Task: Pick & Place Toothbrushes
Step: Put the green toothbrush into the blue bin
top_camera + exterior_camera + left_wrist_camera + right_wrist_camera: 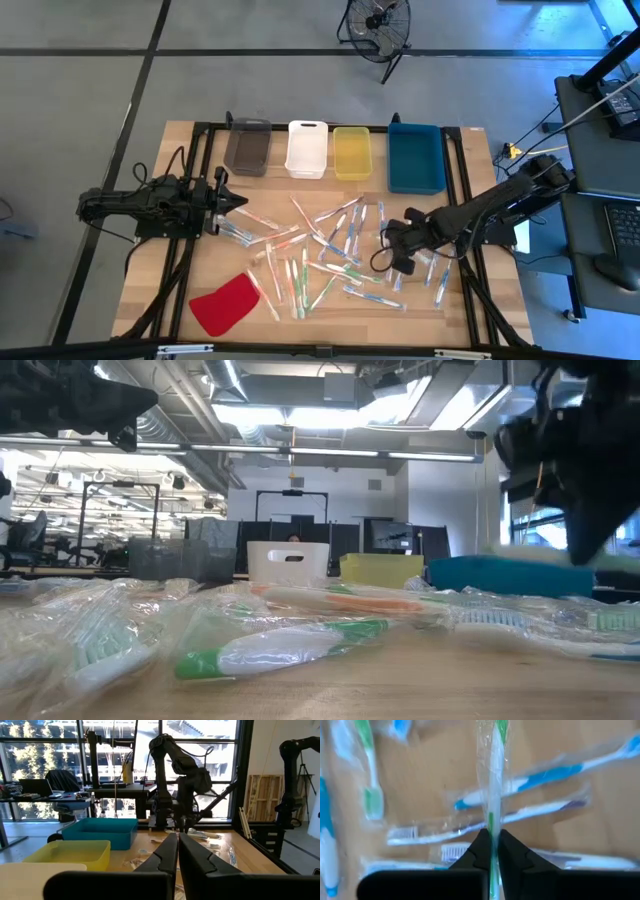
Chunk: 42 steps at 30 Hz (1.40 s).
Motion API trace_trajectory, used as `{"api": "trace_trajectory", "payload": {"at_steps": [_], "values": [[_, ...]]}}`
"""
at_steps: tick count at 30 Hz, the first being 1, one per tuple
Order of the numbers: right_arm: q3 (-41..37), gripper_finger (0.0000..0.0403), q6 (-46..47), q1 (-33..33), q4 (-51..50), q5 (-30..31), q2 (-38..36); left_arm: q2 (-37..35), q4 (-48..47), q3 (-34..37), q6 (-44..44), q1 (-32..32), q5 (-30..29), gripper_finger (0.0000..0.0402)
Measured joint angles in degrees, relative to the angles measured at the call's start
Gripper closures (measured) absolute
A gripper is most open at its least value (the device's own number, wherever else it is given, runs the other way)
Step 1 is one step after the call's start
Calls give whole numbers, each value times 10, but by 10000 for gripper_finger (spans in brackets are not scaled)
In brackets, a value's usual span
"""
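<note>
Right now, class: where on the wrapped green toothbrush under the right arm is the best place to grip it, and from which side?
Grip the green toothbrush mid-handle, from above, jaws across its width. It is slim, and the right gripper has shut on it exactly so.

Black jointed arms (470,215), dangling cables

Left gripper (177,851): fingers pressed together, nothing between them. Beyond it on the desk (250,857): teal bin (100,831), yellow bin (70,854), wrapped toothbrushes (202,834). The right arm (177,775) stands over the far edge.
</note>
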<state>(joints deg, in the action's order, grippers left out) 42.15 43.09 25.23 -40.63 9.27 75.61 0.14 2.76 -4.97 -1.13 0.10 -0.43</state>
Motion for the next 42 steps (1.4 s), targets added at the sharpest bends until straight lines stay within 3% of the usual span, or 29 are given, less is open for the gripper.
{"api": "trace_trajectory", "payload": {"at_steps": [5,13,20,27,42], "values": [[0,372,2,0,2,81,-66,0,0,0,4,0,0,394],[0,388,-4,-2,8,256,-140,0,0,0,4,0,-1,389],[0,373,-35,-23,10,406,-159,0,0,0,4,0,-1,391],[0,386,-87,-53,10,552,-160,0,0,0,4,0,-1,391],[0,384,-140,-133,10,680,-160,0,0,0,4,0,-2,390]]}}
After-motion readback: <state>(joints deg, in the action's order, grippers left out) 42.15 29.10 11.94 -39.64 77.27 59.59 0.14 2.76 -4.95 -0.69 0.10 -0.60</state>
